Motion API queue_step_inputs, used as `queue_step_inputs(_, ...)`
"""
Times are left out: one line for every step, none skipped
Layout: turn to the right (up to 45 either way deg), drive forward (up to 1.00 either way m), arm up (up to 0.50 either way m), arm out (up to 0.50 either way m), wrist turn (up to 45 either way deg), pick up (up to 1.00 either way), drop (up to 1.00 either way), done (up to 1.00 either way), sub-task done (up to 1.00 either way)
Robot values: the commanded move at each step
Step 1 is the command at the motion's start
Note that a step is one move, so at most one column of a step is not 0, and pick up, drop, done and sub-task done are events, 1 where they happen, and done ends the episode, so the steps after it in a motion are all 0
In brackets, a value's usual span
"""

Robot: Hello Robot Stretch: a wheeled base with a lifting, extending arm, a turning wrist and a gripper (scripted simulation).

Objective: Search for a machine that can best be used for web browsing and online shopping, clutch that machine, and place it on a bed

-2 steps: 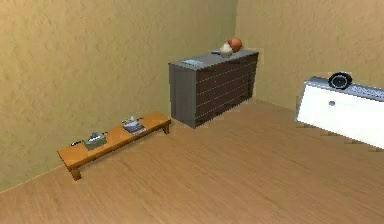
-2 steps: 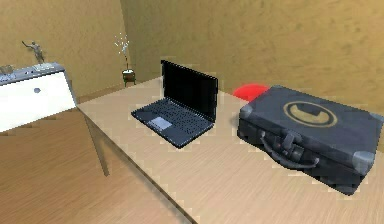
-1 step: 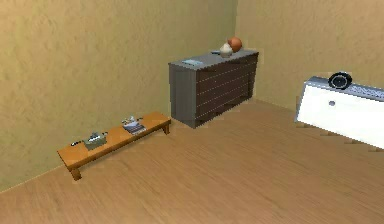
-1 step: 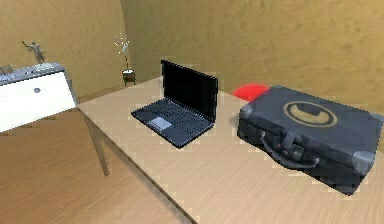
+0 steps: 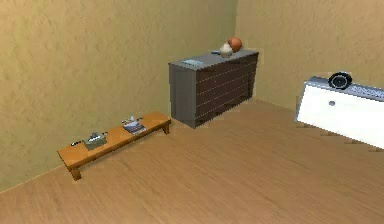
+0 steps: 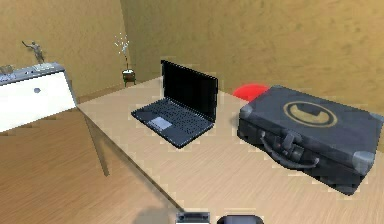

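In the arm side view a black laptop stands with its lid up on a light wooden table, its screen dark and its keyboard toward the view's left. Two dark shapes at that view's bottom edge look like the gripper's body. Its far end is cut off, so I cannot tell whether it holds anything.
A dark briefcase lies right of the laptop, a red thing behind it, a vase of twigs at the far corner. The forward view has a grey dresser with a ball, a low wooden bench and white furniture.
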Motion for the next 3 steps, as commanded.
queue_step_inputs(0.0,0.0,0.0,0.46,0.0,0.0,0.0,0.0,0.0)
queue_step_inputs(0.0,0.0,0.0,0.0,45.0,0.0,0.0,0.0,0.0)
queue_step_inputs(0.0,0.0,0.0,0.0,45.0,0.0,0.0,0.0,0.0)
